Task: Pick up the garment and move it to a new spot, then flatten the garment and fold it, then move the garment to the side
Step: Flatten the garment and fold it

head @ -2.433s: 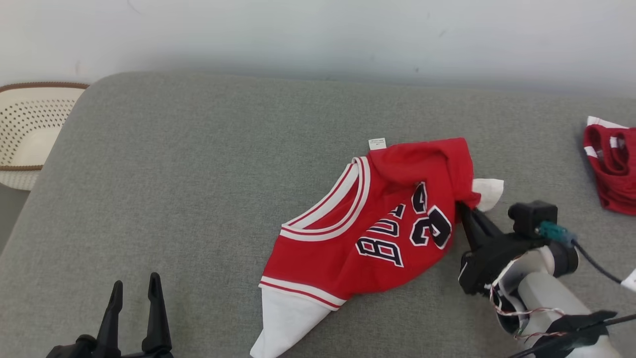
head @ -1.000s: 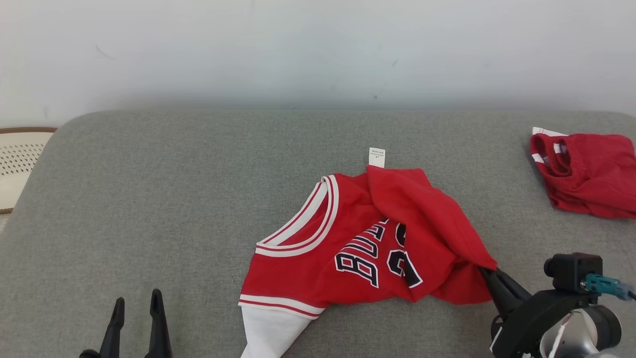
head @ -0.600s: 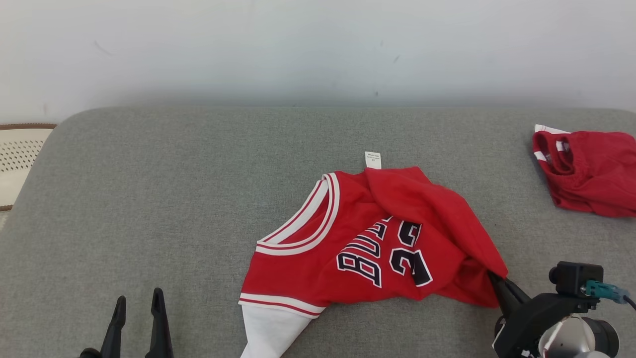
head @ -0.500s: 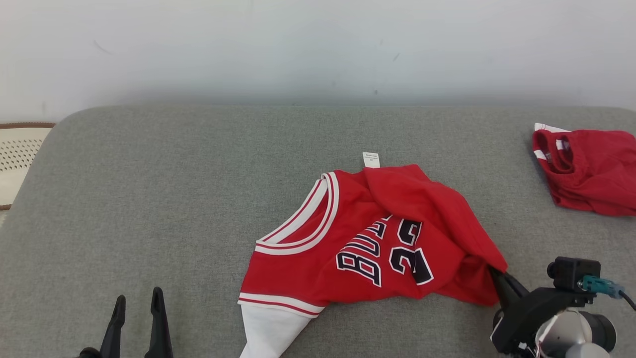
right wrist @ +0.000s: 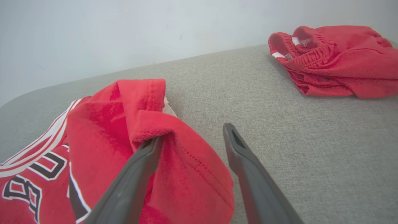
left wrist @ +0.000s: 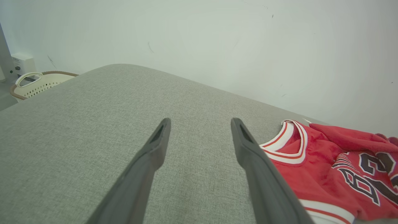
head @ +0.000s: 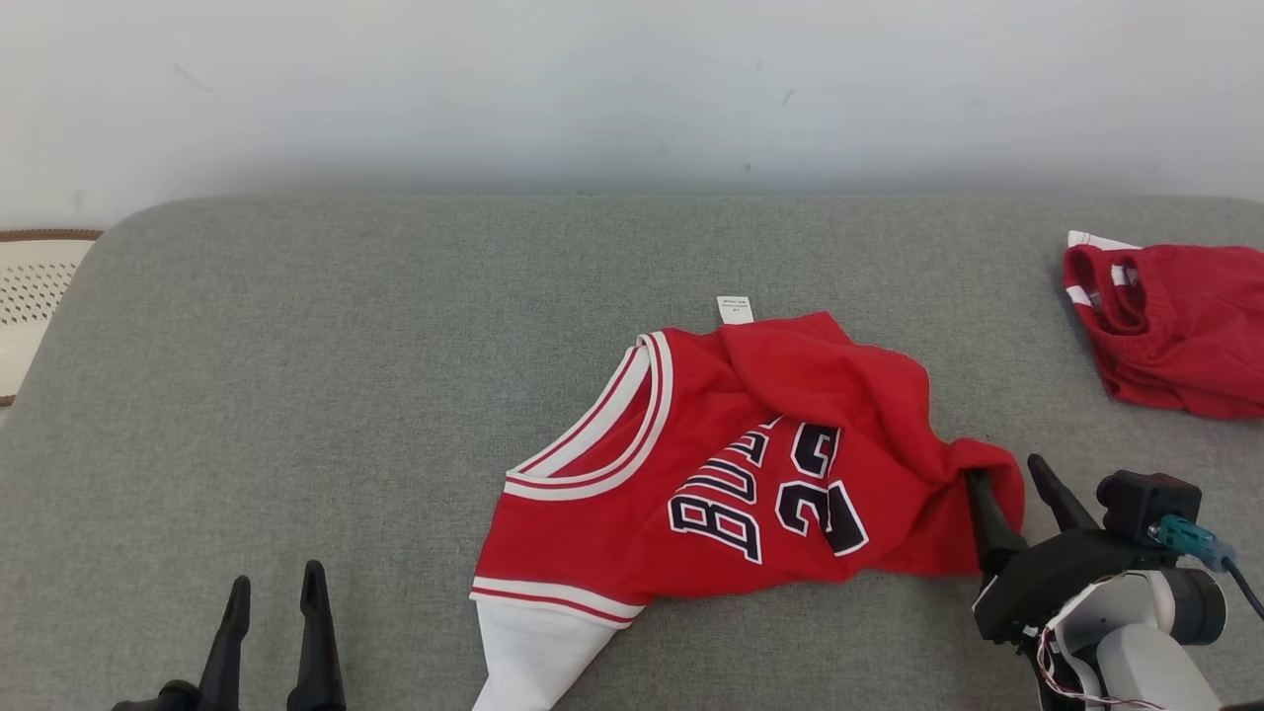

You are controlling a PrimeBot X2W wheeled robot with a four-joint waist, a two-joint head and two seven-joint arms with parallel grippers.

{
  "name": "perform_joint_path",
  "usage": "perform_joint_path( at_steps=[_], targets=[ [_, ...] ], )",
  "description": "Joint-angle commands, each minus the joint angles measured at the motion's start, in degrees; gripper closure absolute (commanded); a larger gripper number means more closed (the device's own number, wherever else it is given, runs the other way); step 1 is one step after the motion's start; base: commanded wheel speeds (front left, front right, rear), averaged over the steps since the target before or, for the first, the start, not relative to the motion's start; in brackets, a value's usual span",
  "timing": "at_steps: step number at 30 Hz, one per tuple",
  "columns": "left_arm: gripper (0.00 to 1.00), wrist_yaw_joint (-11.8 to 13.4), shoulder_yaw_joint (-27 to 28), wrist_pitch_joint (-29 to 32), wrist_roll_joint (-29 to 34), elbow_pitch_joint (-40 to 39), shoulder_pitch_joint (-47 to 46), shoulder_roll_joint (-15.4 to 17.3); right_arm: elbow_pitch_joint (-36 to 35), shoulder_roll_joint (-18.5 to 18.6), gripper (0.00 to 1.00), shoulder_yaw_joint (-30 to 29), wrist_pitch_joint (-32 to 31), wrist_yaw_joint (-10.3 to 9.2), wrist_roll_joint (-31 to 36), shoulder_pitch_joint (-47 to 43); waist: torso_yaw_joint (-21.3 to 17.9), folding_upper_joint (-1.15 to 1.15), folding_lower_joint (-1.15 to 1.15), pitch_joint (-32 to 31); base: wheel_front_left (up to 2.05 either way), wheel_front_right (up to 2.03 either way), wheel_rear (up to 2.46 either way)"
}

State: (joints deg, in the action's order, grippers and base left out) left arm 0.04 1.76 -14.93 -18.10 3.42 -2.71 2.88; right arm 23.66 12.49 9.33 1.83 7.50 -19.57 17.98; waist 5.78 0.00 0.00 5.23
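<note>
Right wrist view shows the right gripper (right wrist: 192, 133) wide open and empty. The crumpled red fabric jersey (right wrist: 102, 124) drapes over one finger, probably awaiting flattening.

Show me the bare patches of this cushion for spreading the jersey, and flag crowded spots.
Widest: the left half of the grey cushion, between the laundry basket, the left claw and the red jersey. A narrower strip runs behind the jersey to the wall. Crowded: the right side, with the open right claw at the jersey's edge and red shorts beyond.
</note>
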Motion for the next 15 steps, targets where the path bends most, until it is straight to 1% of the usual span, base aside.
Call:
perform_joint_path(
  at_steps=[1,6,10,13,15],
  targets=[
    [0.0,-0.1,0.36,-0.19,0.45,0.05,-0.05,0.04,-0.07,-0.06,0.0,0.25,1.56,-0.02,-0.07,0.06,-0.1,0.0,0.0,-0.05,0.0,0.0,0.0],
    [0.0,-0.1,0.58,-0.19,0.74,-0.15,0.13,0.04,-2.0,-0.19,0.0,0.15,7.31,-0.02,-0.21,-0.81,-0.62,0.0,0.0,-0.28,0.0,0.0,0.0],
    [0.0,-0.15,0.67,-0.19,0.8,-0.27,0.24,0.04,-4.54,-0.66,0.0,-0.48,10.13,-0.02,0.08,-1.86,-0.96,0.0,0.0,-0.59,0.0,0.0,0.0],
    [0.0,-0.27,0.79,-0.19,0.91,-0.32,0.46,0.04,-6.01,-1.1,0.0,-0.15,9.93,-0.02,-0.27,-3.51,-1.11,0.0,0.0,-0.87,0.0,0.0,0.0],
    [0.0,-0.24,0.81,-0.19,0.98,-0.35,0.6,0.04,-6.07,-1.06,0.0,0.5,7.21,-0.02,-1.02,-4.91,-1.18,0.0,0.0,-1.03,0.0,0.0,0.0]
  ],
)
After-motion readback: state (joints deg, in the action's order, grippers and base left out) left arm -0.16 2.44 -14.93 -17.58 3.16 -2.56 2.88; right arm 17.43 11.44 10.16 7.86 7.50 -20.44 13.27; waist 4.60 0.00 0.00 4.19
